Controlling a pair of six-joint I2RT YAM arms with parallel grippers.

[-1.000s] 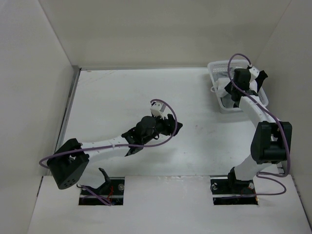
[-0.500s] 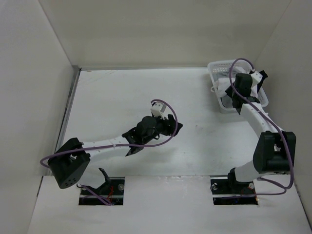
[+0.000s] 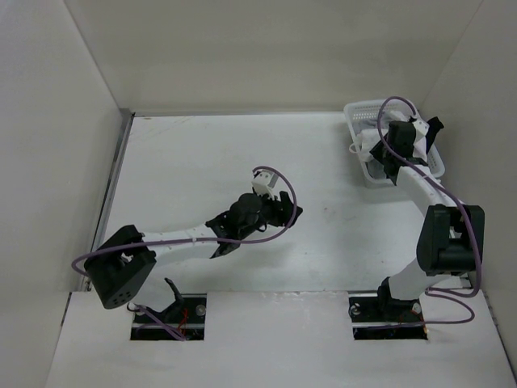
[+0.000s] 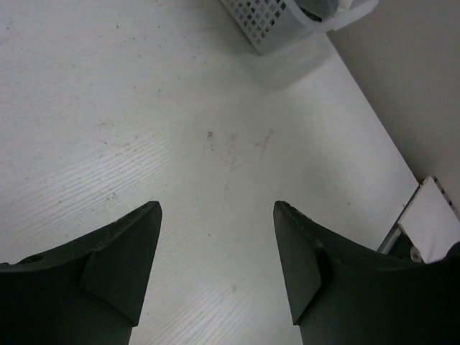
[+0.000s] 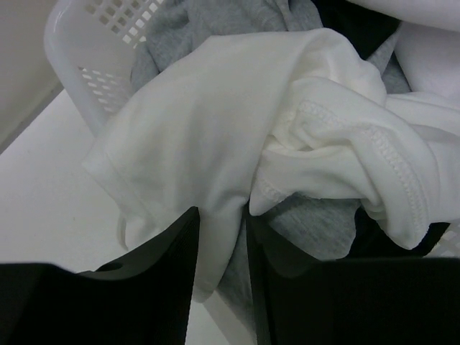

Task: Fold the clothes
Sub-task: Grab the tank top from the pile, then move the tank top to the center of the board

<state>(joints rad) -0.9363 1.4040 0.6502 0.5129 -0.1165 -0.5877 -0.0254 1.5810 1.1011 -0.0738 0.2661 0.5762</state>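
The table (image 3: 202, 162) is where we must make the fold, and the clothes are not on it yet. The basket (image 3: 356, 110) sits at its far right corner. The clothes (image 5: 215, 129) lie heaped in it, on top of a grey garment (image 5: 215, 14) and a black one (image 5: 359, 25), with one flap spilling over the rim. The right gripper (image 5: 221, 215) is down at that flap. Its jaws stand part-closed with a fold of white fabric between them, but we cannot tell whether they truly pinch it. The left gripper (image 4: 215, 208) hovers over mid-table, well apart from the basket, jaws spread wide and holding nothing.

We judge the step in hand to be lifting the clothes out. To do it well, we should close firmly on white fabric alone, near a stitched hem (image 5: 345, 136), since thin cloth slips. We should lift until the garment hangs free of the rim, watching that no grey fabric rides along. Then we carry it toward the left gripper, which can take a second corner.
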